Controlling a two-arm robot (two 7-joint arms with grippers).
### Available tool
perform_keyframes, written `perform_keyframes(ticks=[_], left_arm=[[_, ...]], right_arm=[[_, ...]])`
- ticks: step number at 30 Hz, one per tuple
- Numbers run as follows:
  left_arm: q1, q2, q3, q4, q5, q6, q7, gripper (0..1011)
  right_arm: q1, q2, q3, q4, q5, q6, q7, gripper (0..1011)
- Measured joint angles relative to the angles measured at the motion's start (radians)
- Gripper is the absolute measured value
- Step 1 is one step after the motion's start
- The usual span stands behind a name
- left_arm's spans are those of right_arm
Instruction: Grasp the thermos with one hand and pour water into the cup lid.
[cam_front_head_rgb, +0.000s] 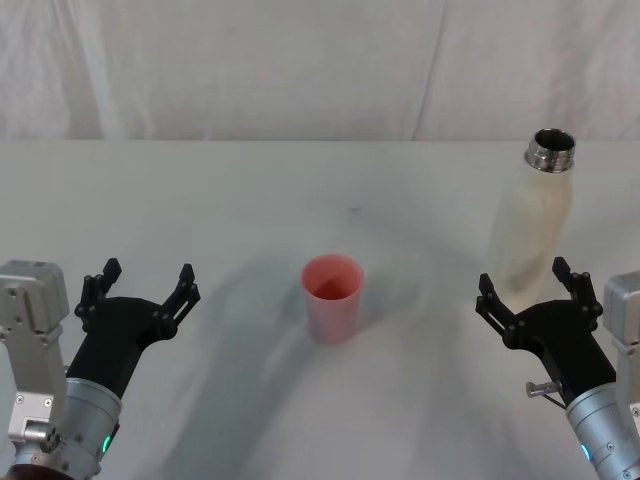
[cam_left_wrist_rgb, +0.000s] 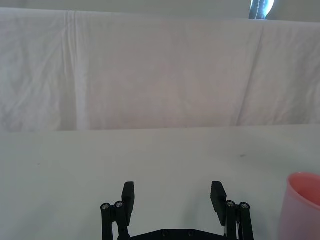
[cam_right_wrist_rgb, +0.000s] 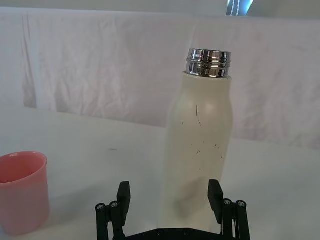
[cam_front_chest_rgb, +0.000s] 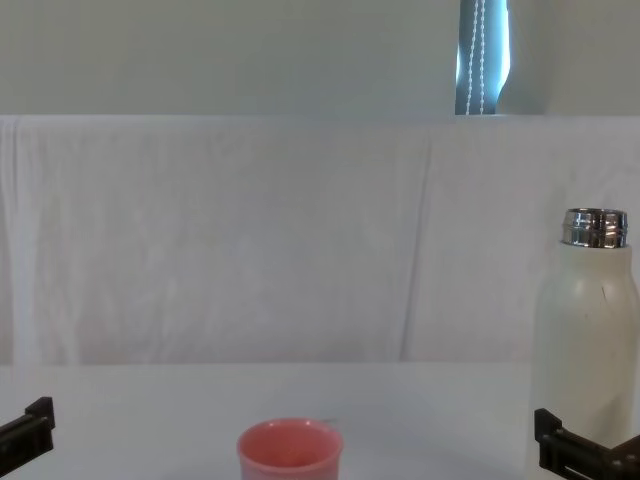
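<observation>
One thermos (cam_front_head_rgb: 533, 222) upright | just beyond right claw (cam_front_head_rgb: 527, 284) | claw spread, apart.

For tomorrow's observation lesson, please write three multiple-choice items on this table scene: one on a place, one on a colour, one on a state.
1. Where does the tall cream-white thermos with the steel neck stand?
A. on the robot's right, just beyond the right hand
B. beside the left hand
C. inside the cup

2. What colour is the small round plastic cup lid?
A. blue
B. salmon pink
C. green

3. How is the thermos now?
A. lying down
B. lifted and tilted
C. upright on the white table, neck uncapped

Answers: 1 A, the head view shows it in front of the open right hand. 2 B, pink in every view. 3 C, its base rests on the table and its steel mouth is open.
</observation>
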Motion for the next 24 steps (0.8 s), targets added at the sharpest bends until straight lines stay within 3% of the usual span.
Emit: perform_keyframes(ticks=[24], left_arm=[[0.0,0.0,0.0,0.0,0.0,0.0,0.0,1001]], right_arm=[[0.0,0.0,0.0,0.0,0.0,0.0,0.0,1002]])
